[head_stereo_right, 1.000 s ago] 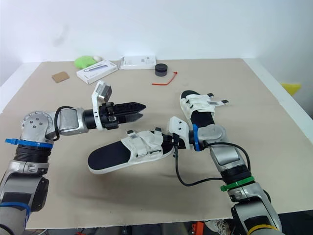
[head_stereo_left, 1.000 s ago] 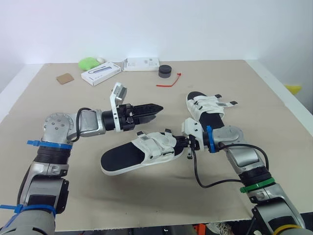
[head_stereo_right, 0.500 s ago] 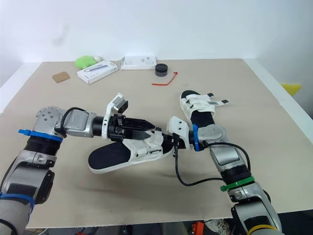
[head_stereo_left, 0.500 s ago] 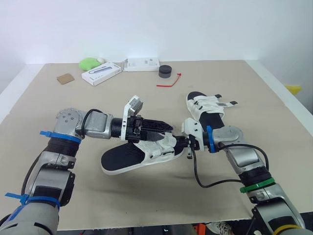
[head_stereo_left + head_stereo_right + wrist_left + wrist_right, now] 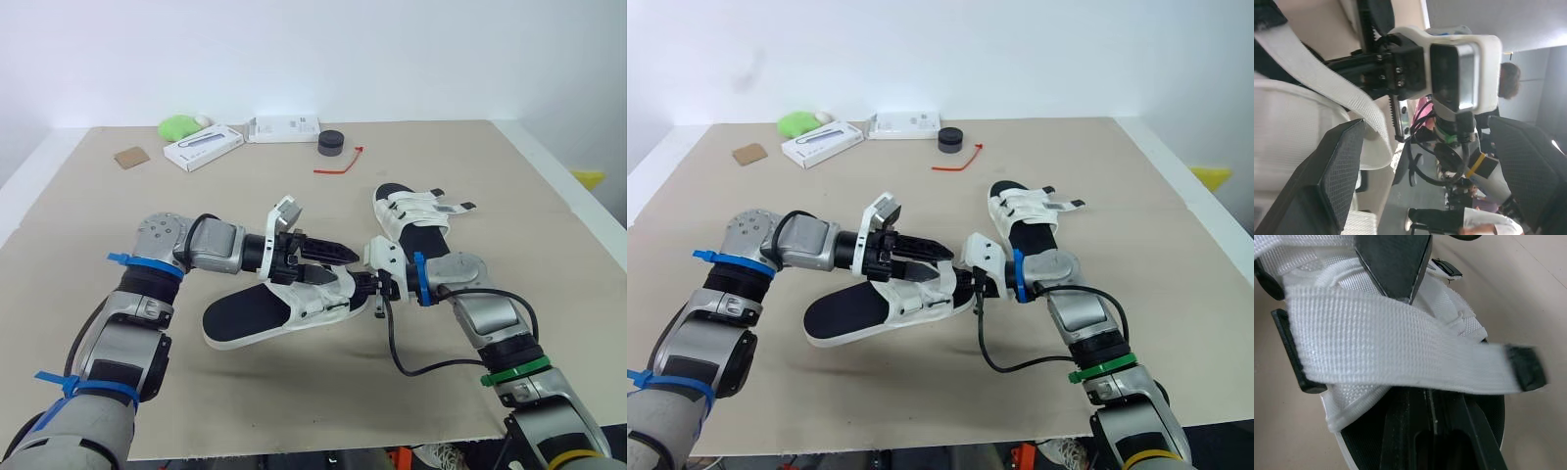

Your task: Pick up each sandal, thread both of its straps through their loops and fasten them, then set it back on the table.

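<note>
The near sandal [image 5: 257, 315] sits slantwise at the middle of the desk [image 5: 118, 206], heel end to the left and toe end to the right; whether the heel touches the surface cannot be told. The right gripper [image 5: 372, 284] has its closed jaws pushed in under the straps at the toe end. The left gripper [image 5: 331, 257] reaches in from the left over the sandal's straps, jaws wide apart and gripping nothing, a loose white strap [image 5: 1317, 73] running close by one finger. The far sandal [image 5: 413, 217] lies flat on the desk, just beyond the right gripper.
</note>
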### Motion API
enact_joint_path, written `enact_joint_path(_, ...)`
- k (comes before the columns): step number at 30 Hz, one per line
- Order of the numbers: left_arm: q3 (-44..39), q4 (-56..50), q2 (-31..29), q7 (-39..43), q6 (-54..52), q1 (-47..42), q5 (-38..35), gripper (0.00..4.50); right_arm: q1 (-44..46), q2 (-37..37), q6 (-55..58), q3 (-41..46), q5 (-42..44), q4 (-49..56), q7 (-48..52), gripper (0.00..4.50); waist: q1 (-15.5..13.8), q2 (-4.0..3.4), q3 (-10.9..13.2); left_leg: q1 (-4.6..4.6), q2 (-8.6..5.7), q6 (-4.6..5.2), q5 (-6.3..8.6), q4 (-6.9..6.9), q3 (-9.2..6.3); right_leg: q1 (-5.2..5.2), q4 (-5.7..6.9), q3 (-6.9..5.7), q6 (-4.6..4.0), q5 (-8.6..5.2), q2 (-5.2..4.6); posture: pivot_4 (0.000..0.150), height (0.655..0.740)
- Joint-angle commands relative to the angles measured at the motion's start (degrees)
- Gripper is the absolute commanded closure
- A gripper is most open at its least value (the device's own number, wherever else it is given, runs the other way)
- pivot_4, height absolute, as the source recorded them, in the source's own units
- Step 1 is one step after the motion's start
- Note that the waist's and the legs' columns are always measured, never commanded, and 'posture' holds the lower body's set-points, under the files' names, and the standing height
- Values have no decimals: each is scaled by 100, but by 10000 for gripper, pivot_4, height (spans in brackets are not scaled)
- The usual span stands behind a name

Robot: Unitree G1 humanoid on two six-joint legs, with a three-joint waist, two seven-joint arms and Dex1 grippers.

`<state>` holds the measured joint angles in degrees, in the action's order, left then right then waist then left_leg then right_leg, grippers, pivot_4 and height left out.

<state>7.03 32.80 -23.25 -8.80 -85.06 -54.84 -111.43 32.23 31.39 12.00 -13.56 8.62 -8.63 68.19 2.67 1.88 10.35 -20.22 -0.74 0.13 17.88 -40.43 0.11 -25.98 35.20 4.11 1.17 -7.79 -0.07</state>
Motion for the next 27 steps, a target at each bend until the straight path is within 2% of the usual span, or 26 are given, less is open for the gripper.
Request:
enact_joint_path(1,-68,144,127,-146,-80,-149,-157,3582,-59,27,-18,1,7,166,-18,45000,0,0,0,0,-2,0,0,0,0,0,0,0,1,0,-2,1500,7400)
enact_joint_path(11,-478,987,490,-505,-210,-405,-157,3582,-76,34,3,-9,20,196,-32,45000,0,1,-1,-1,-7,-1,-1,0,-2,2,-1,-1,3,0,-4,1500,7400)
enact_joint_path(27,-990,916,1019,-1126,72,-297,-157,3582,-50,27,22,-5,19,174,-44,45000,-3,2,-1,-2,-15,-10,-6,0,-3,2,-2,0,13,1,-12,1500,7400)
